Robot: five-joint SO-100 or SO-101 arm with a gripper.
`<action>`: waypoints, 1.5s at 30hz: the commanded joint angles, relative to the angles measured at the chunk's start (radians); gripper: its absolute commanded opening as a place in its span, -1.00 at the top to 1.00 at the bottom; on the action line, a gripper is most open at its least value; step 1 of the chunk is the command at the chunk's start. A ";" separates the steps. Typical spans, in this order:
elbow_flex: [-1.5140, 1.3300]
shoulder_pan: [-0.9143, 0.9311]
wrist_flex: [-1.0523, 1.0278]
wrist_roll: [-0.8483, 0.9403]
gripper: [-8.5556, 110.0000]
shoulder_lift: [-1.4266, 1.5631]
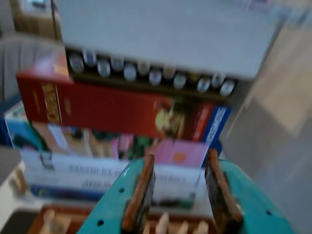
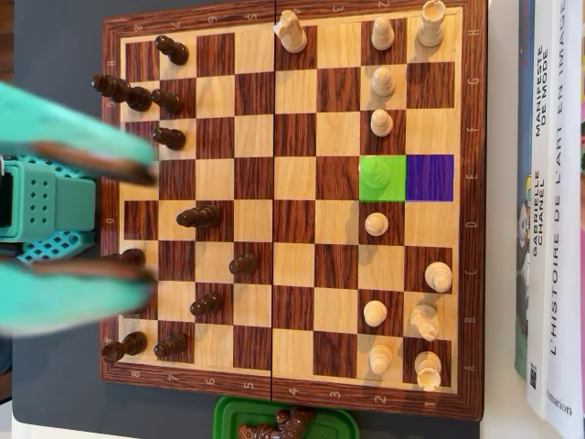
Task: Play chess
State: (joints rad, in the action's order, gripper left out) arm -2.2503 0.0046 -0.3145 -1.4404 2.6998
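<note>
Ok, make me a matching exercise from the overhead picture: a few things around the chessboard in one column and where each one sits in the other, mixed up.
Things:
1. green-tinted square
2. purple-tinted square
3. green container
4. books
5. gripper

Places:
A. off the board, right edge of the view
B. under a light pawn
C. over the board's left side, among dark pieces
D. below the board, holding dark pieces
E. bare, between the green square and the board's right border

Pairs: 1-B, 2-E, 3-D, 4-A, 5-C
</note>
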 commanded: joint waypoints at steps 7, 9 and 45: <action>-0.218 0.000 0.411 -0.006 0.59 0.245; -0.279 -0.002 0.503 -0.006 0.59 0.302; -0.908 -0.002 1.959 0.005 0.59 0.647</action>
State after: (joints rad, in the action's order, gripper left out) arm -3.1385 0.0123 1.6168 -1.4404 3.3456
